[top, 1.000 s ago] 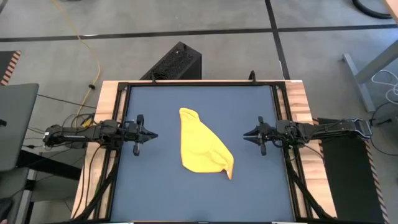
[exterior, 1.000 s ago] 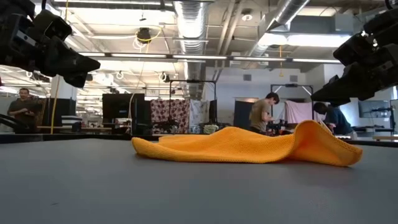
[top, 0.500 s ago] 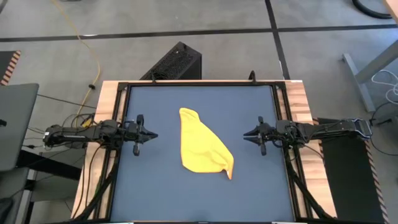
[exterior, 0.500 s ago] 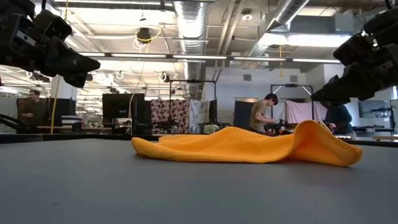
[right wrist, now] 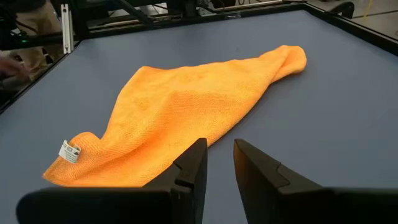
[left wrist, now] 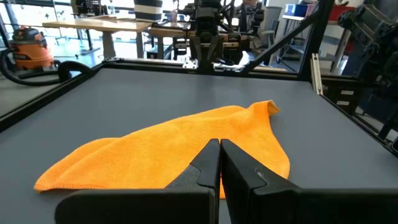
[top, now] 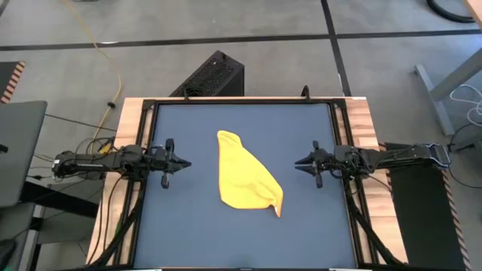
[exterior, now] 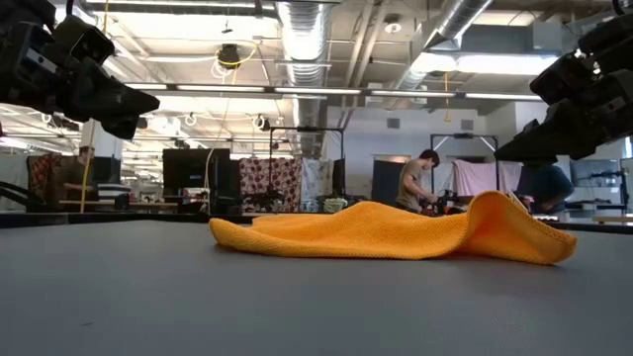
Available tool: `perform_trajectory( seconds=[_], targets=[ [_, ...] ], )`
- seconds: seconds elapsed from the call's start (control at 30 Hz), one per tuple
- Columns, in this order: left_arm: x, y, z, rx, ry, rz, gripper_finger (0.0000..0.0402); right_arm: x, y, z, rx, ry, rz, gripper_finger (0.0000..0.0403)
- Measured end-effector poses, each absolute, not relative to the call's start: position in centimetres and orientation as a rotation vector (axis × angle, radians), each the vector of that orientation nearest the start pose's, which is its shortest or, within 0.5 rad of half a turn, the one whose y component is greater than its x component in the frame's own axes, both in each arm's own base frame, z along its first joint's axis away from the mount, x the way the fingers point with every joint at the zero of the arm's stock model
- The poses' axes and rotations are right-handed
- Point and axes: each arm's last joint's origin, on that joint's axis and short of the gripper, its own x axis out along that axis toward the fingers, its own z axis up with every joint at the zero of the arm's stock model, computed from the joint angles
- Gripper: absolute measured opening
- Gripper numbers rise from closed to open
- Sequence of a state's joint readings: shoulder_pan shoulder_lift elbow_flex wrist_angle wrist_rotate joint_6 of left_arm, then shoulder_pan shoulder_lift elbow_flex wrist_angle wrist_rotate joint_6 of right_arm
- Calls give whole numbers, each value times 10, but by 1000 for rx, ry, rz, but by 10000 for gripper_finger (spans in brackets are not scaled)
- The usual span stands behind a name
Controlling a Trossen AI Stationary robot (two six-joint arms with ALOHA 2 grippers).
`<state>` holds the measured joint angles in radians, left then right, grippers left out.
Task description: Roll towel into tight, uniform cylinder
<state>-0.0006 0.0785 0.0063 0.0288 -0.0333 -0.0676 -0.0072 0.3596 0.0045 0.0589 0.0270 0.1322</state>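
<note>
From above, the towel [top: 248, 179] lies loosely folded in the middle of the dark table [top: 188, 233], narrow at its far end and widening toward its near right corner. The left gripper [top: 183, 162] hangs at the table's left edge and the right gripper [top: 299, 162] at the right edge, both pointing inward at the towel and well apart from it.

At table height, the towel [exterior: 396, 232] is a low rumpled mound, its right end raised in a soft fold. The left gripper [exterior: 148, 101] shows high at the left and the right gripper [exterior: 506, 150] high at the right, both clear of the table and the cloth. People stand among the benches in the room behind.

In the left wrist view, that arm's fingers [left wrist: 209, 163] are pressed together with nothing between them; the towel [left wrist: 180, 146] spreads just beyond their tips.

In the right wrist view, the fingers [right wrist: 194, 163] stand a narrow gap apart, holding nothing. The towel [right wrist: 180, 115] lies ahead, a small white label [right wrist: 69, 151] at one corner.
</note>
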Motion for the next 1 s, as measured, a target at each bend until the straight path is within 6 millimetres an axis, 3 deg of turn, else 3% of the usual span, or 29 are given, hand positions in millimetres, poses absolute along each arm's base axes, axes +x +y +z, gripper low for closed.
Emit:
perform_trajectory(
  seconds=[0.6, 0.87, 1.0],
  targets=[
    [102, 2, 165, -58, 13, 56, 0, 116, -2, 140, 128, 288, -59, 108],
    [99, 3, 188, -374, -249, 74, 0, 120, -4, 161, 73, 70, -99, 108],
    [98, 6, 193, -390, -317, 147, 0, 120, -6, 172, 29, -4, -115, 108]
  ],
)
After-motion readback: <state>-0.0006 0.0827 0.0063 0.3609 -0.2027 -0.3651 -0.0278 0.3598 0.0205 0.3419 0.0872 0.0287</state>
